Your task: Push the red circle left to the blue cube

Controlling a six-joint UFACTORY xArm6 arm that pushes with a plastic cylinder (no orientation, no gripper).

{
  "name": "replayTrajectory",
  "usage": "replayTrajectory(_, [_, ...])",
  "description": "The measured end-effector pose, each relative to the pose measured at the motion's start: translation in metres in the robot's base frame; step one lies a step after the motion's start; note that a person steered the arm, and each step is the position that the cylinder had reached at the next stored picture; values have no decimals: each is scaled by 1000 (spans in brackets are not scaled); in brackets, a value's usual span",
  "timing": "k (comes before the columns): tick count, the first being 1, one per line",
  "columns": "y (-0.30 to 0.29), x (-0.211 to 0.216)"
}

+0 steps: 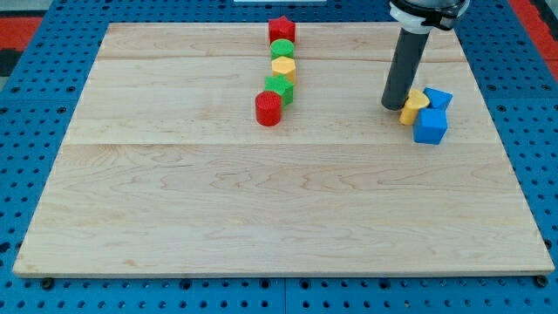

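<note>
Red blocks number two, green two, yellow two, blue two; my tip (393, 106), bearing no jaws, holds nothing.

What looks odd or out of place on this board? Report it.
Nothing is damaged or spilled. One mismatch: my tip sits by the yellow block and blue cube at the view's right, far from the red circle, which touches the green block mid-board.

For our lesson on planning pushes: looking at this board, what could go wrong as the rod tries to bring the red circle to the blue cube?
1. My tip touches the yellow block beside the blue cube; moving off could scatter them.
2. The red circle touches the green block, which may be dragged along.
</note>
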State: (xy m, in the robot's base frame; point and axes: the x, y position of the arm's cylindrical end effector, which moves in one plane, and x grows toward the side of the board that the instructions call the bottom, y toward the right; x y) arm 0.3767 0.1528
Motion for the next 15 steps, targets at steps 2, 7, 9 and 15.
replayTrajectory(2, [-57, 106])
replayTrajectory(7, [-170, 13])
replayTrajectory(9, [-132, 59])
replayTrajectory(15, [-103, 44])
